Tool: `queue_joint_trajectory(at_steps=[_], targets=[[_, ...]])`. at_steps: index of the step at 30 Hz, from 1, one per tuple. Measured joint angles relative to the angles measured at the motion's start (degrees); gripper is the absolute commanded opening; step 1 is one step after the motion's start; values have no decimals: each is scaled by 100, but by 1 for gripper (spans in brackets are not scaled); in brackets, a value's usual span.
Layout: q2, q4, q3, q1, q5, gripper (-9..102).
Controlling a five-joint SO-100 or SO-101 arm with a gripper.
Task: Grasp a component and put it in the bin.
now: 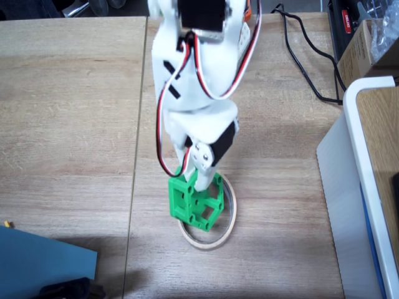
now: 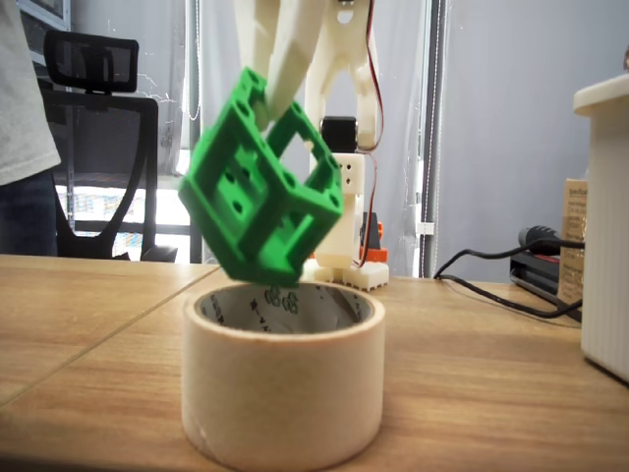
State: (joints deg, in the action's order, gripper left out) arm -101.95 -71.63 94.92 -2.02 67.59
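The white arm [image 1: 196,81] reaches down over the wooden bench [image 1: 68,124], and its pincer [image 1: 198,180] is closed on the green block [image 1: 196,201], gripping it at the upper edge. In a fixed view from the side, two pale fingers [image 2: 287,59] come down from the top and clasp the upper corner of the block [image 2: 263,192]. The block hangs tilted, with one corner pointing down. It is hollow, and small round holes go through its faces.

Directly under the block stands the beige tape ring [image 2: 283,393] on the bench [image 2: 472,393]. From the side, the lowest corner of the block is just at the level of the ring's upper rim; I cannot tell if it touches the rim or is a little above it. In a fixed view from above, the block covers the upper left part of the ring [image 1: 221,237], and the lower right part of the rim stays visible.

Red, white and black wires [image 1: 163,118] run along the arm. A black cable [image 1: 299,56] lies on the bench near the far right side, and a large white-rimmed container [image 1: 368,162] stands at the right edge. A blue sheet [image 1: 37,261] lies at the lower left corner. From the side, a black office chair [image 2: 93,147] stands behind the bench, and part of a person [image 2: 25,108] is at the left edge.
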Motion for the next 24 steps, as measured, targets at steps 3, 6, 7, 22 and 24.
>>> queue_joint_trajectory(at_steps=[3, 6, 7, 22, 24], targets=[[62, 0, 0, 0, 0, 0], [158, 18, 0, 0, 0, 0], [202, 35, 0, 0, 0, 0], [422, 53, -9, 0, 0, 13], [422, 53, -9, 0, 0, 14]])
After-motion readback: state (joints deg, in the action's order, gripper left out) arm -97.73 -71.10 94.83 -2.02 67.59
